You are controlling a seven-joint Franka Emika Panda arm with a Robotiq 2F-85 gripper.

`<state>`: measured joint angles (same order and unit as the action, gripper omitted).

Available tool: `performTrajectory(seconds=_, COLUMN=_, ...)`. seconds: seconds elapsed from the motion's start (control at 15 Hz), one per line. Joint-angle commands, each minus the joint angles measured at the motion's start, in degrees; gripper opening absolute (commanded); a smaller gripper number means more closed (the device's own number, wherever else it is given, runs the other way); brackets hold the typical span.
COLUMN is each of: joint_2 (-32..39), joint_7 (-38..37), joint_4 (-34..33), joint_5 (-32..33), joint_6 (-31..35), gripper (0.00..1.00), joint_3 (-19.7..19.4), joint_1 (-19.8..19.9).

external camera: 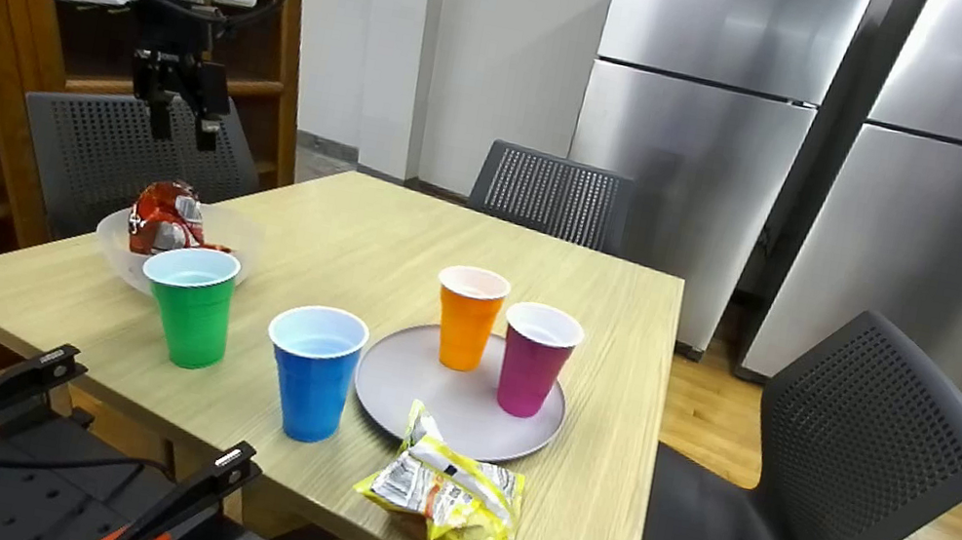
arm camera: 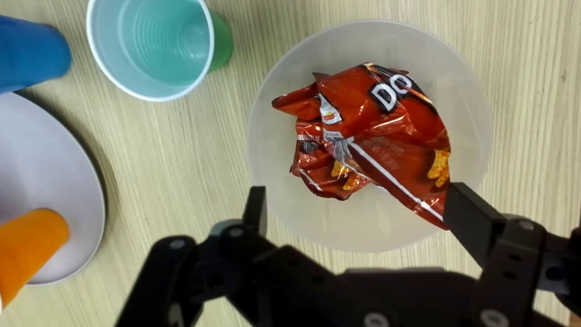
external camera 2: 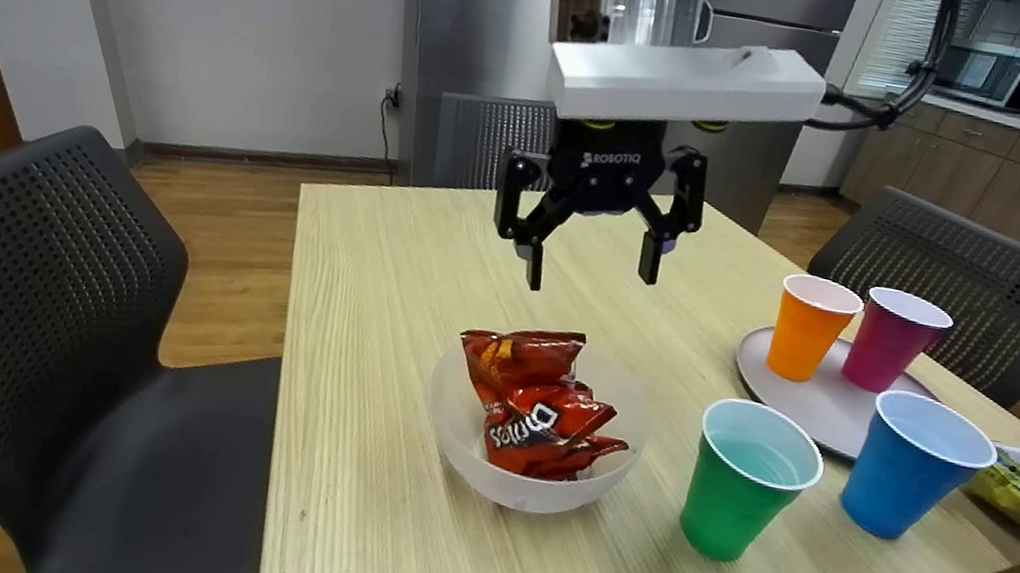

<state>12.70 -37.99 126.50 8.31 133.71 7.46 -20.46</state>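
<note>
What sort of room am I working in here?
Probably a break room or shared kitchen: two steel refrigerators, a microwave above cabinets, and matching chairs around the table.

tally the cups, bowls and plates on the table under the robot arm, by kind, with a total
Plastic cups: 4 (green cup, blue cup, orange cup, purple cup)
Translucent bowl: 1
Grey plate: 1
Total: 6
</note>
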Motion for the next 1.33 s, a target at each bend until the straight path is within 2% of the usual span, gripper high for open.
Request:
performTrajectory(seconds=0.0, joint_2=-6.1, joint_7=2.1, joint_4=6.2, joint_5=-2.5, joint_6=2.7, gripper=1.00, joint_3=0.5, joint_1=3.1)
performTrajectory(seconds=0.4, joint_2=-12.0, joint_7=5.9, joint_4=11.9, joint_5=-4.7, joint_6=3.0, gripper=1.00, joint_3=-0.7, joint_1=7.9)
performTrajectory(seconds=0.8, joint_2=-17.2, joint_7=10.0, joint_4=16.0, joint_5=-4.1, joint_6=2.0, gripper=1.00, joint_3=-3.2, joint_1=13.0)
performTrajectory(seconds=1.27, joint_2=-19.1, joint_7=13.4, joint_4=18.5, joint_5=-4.3, joint_6=1.8, gripper=1.00, joint_3=-6.6, joint_1=18.2)
